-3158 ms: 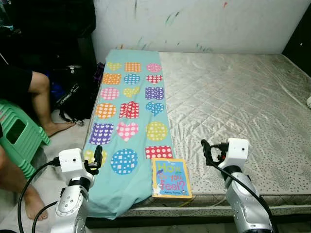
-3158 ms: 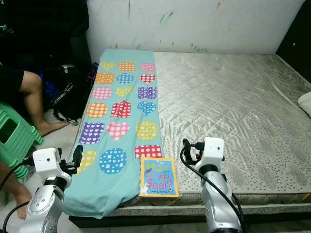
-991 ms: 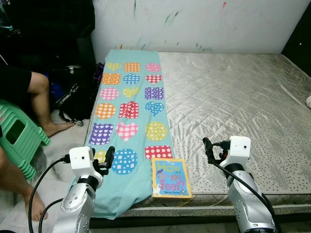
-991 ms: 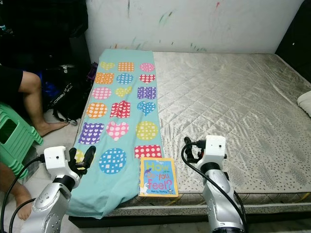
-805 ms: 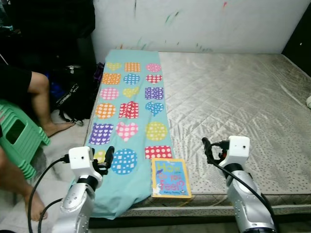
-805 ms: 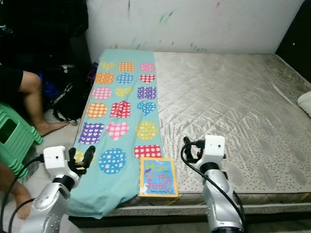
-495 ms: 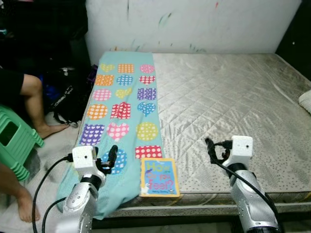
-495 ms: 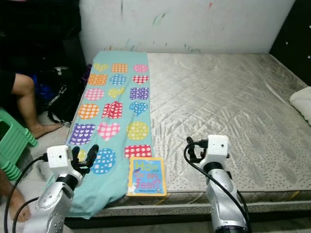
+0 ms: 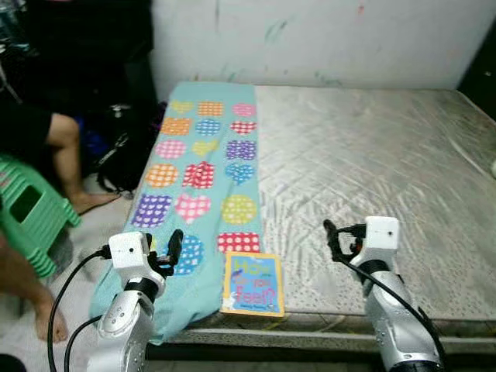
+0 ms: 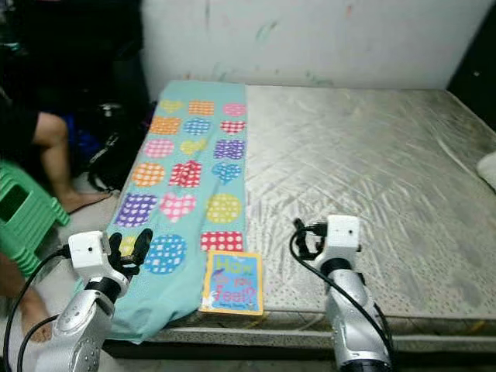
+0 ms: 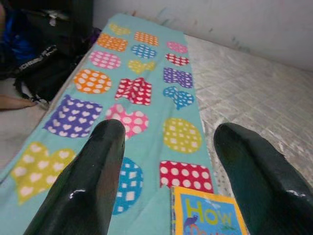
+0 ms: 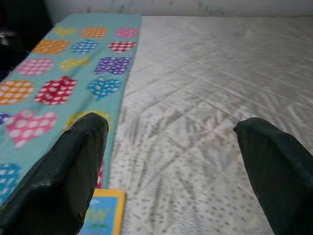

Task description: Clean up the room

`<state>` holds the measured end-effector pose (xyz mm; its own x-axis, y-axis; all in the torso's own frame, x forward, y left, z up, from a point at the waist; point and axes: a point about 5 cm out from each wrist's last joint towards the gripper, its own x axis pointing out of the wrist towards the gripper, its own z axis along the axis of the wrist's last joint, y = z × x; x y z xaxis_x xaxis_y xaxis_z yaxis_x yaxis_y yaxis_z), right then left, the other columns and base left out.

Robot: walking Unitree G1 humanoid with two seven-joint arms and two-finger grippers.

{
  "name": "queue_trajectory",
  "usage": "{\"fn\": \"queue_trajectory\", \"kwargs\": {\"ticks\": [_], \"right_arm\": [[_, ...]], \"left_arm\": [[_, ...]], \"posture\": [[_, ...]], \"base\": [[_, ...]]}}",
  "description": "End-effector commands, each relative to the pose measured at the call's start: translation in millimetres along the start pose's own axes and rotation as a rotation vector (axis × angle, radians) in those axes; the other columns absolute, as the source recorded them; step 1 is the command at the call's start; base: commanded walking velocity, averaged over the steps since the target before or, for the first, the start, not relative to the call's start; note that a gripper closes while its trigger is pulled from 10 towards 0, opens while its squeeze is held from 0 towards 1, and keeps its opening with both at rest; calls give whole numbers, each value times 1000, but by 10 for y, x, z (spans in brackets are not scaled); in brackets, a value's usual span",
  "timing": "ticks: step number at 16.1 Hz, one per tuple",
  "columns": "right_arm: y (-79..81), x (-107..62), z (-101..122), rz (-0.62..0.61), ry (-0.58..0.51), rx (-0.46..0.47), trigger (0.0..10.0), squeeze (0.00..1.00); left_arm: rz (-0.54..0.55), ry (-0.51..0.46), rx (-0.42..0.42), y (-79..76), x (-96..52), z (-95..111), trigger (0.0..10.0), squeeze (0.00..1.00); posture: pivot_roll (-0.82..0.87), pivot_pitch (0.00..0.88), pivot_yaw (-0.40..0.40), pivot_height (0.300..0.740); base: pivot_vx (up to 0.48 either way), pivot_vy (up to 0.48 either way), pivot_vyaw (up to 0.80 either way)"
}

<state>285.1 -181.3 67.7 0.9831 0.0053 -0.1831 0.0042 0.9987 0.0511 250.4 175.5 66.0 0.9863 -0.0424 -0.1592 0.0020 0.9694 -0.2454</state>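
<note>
Children's book (image 9: 253,284) at the mattress (image 9: 372,163) front edge, touching the teal patterned blanket (image 9: 203,167) along its left side, left gripper (image 9: 173,246) and right gripper (image 9: 332,237) both spread, empty

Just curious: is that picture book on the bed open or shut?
Shut. The book lies flat on the mattress, its front cover facing up.

The head stereo pair looked forward and down from the foot of the mattress (image 9: 372,155), framing both arms and the patterned blanket (image 9: 205,167). Each wrist camera faced along its gripper's fingers, out across the bed. All four views shared the blanket, the mattress and the book (image 9: 253,284) at the near edge.
</note>
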Motion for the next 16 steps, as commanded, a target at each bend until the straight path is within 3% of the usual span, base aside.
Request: {"fn": "queue_trajectory", "kwargs": {"ticks": [1, 16], "right_arm": [[-6, 8, 12, -1, -1, -2, 10000, 0], [9, 12, 5, 0, 4, -18, 10000, 0]], "left_arm": [[6, -23, 10, 14, -3, 57, 10000, 0], [-3, -16, 24, -6, -7, 47, 10000, 0]], "posture": [[-99, 0, -32, 740], [-100, 0, -27, 740]], "base": [[0, 0, 0], [0, 0, 0]]}}
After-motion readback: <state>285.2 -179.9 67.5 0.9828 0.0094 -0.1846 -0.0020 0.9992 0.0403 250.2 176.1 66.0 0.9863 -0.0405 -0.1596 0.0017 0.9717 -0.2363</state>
